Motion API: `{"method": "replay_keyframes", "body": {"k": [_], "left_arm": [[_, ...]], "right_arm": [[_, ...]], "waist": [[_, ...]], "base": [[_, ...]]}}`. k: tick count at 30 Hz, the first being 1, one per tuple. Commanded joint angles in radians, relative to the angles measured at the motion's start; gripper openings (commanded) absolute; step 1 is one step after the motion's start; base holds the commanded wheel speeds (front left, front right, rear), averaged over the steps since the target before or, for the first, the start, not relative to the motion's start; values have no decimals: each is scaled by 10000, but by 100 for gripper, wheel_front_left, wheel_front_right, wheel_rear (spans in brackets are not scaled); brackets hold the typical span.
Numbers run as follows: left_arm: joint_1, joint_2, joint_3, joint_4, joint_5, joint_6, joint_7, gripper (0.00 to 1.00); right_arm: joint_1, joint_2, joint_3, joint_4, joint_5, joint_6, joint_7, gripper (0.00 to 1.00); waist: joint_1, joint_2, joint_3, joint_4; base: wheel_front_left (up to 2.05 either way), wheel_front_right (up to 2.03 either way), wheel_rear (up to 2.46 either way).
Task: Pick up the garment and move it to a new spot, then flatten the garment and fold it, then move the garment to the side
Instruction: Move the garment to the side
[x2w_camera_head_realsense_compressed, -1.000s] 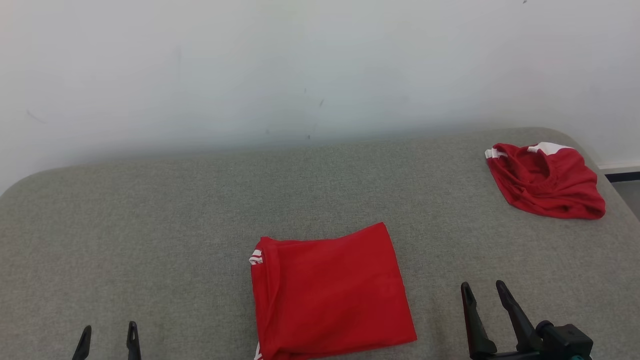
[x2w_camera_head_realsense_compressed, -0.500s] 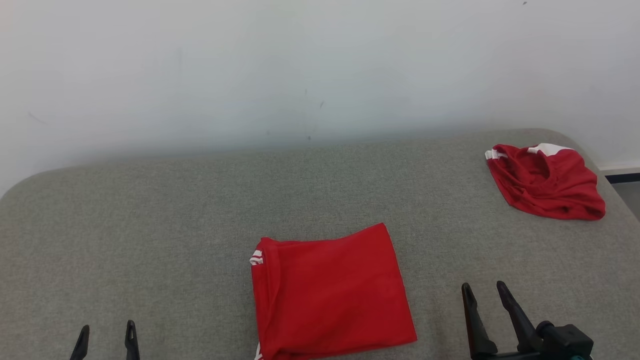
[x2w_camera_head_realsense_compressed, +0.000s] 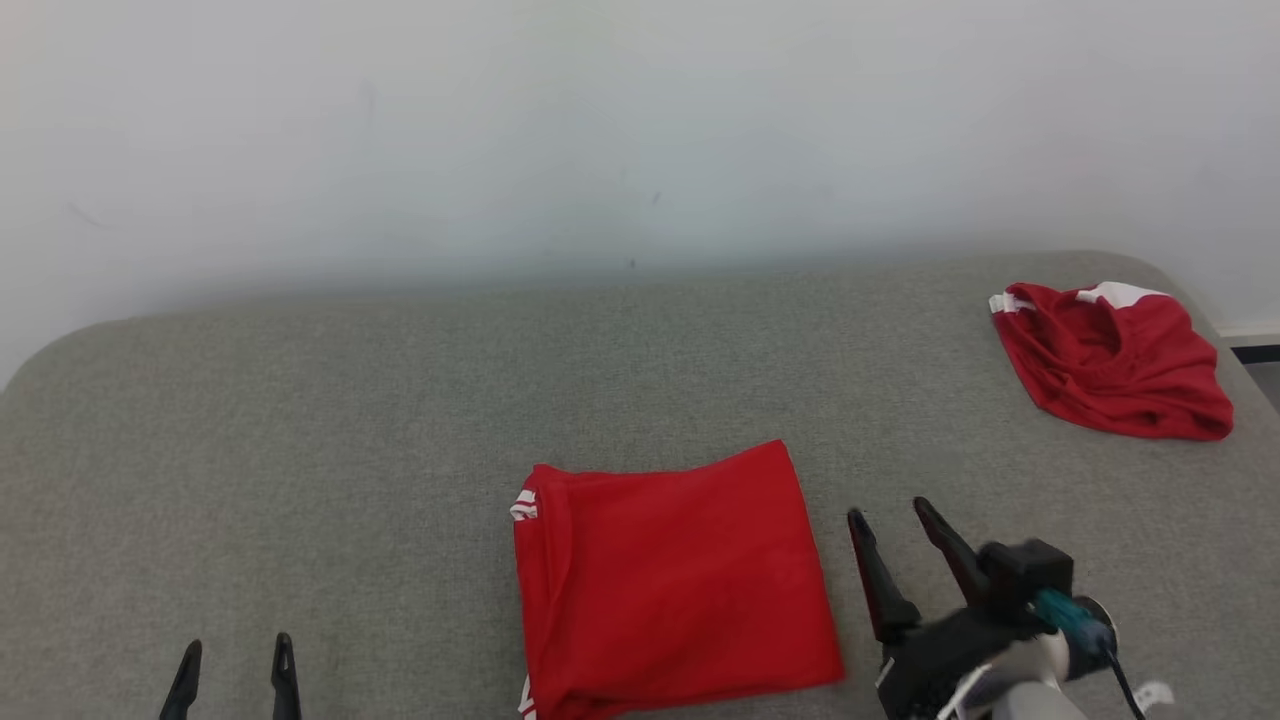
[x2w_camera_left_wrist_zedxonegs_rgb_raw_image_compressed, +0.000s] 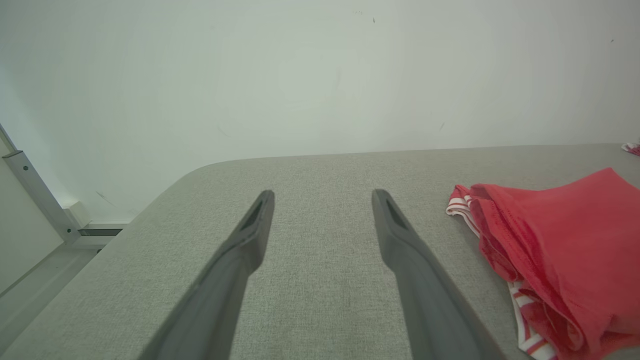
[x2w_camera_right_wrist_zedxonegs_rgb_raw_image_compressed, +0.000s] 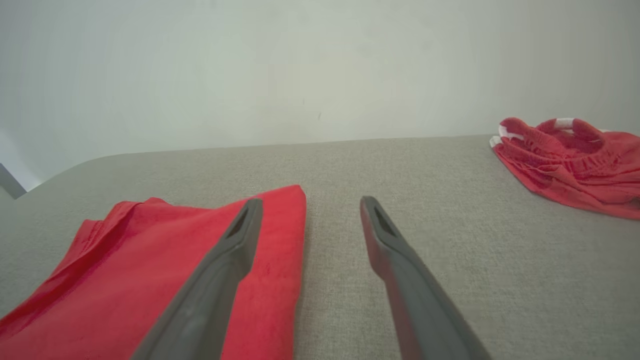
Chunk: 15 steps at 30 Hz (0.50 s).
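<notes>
Red folded garment (x2w_camera_head_realsense_compressed: 670, 580), nearly square, white-striped edge toward robot's left.

Nothing here carries any readable writing, label, brand, number or sign (I looked at every surface in sight).

A folded red garment (x2w_camera_head_realsense_compressed: 670, 580) lies flat on a grey, fabric-covered counter (x2w_camera_head_realsense_compressed: 300, 420) with rounded corners. A crumpled red garment (x2w_camera_head_realsense_compressed: 1110, 360), white-trimmed, sits well apart at the far right corner.
</notes>
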Motion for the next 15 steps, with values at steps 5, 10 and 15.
{"method": "replay_keyframes", "body": {"k": [5,10,15], "left_arm": [[-272,-67,-187,63,64,-41,-31,100],[-469,-61,-346,146,67,-74,-31,100],[-670,-79,-388,148,12,-83,-31,100]], "right_arm": [[-1354,143,633,1923,239,-22,298,100],[-2155,188,1054,3764,348,-22,255,100],[-3037,356,1395,5440,565,-22,96,100]], "waist": [[0,-1,249,377],[0,-1,413,697],[0,-1,756,811]], "base": [[0,0,0],[0,0,0],[0,0,0]]}}
